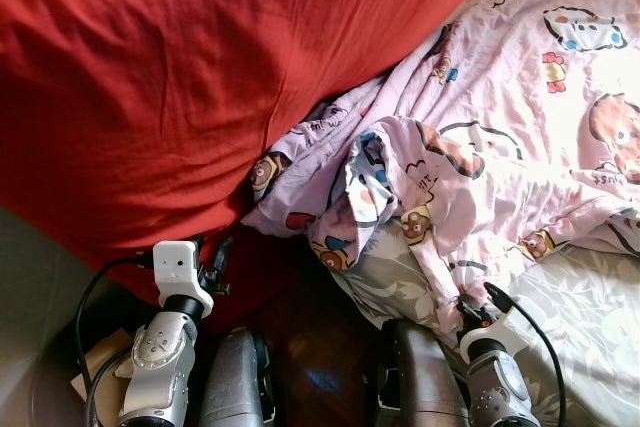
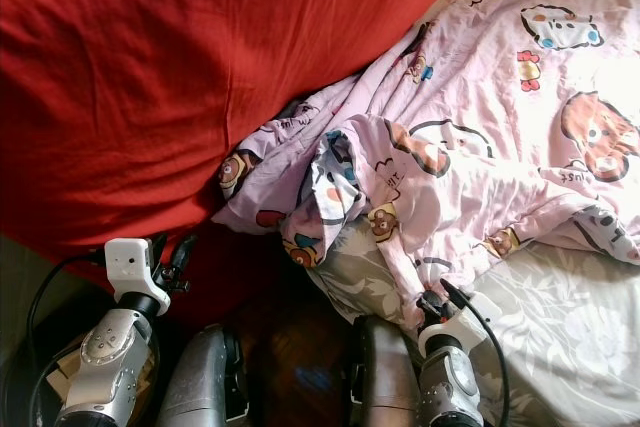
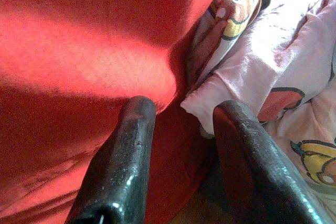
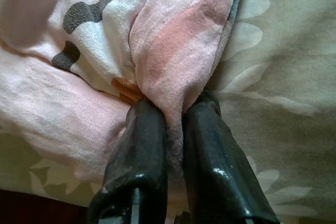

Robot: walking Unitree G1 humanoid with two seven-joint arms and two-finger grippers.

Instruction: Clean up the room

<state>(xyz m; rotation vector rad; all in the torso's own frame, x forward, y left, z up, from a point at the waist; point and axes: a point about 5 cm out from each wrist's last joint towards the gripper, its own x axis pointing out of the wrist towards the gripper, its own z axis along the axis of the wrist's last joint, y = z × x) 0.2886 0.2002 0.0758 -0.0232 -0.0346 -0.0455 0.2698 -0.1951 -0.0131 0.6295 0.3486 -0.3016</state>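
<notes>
Here, right gripper (image 4: 176,129) clamped on a pinched fold of the pink sheet (image 1: 500,137), fingers pressed together with cloth squeezed between them. Seen from the head, sits at about 5 o'clock, at the sheet's lowest tail, over the grey floral mattress (image 1: 580,317). From that pinch, sheet runs up and away toward 1 o'clock, bunched in a crumpled ridge near centre and spread flatter beyond. Left gripper (image 3: 181,145) at about 7 o'clock, fingers apart and gripping nothing, just short of the sheet's near corner, with the red blanket (image 1: 180,77) close on its other side. Probably a straightening pull next: long axis from 5 toward 1, right arm already on it, left arm nearer the bunched corner at 11 o'clock of the pinch.
</notes>
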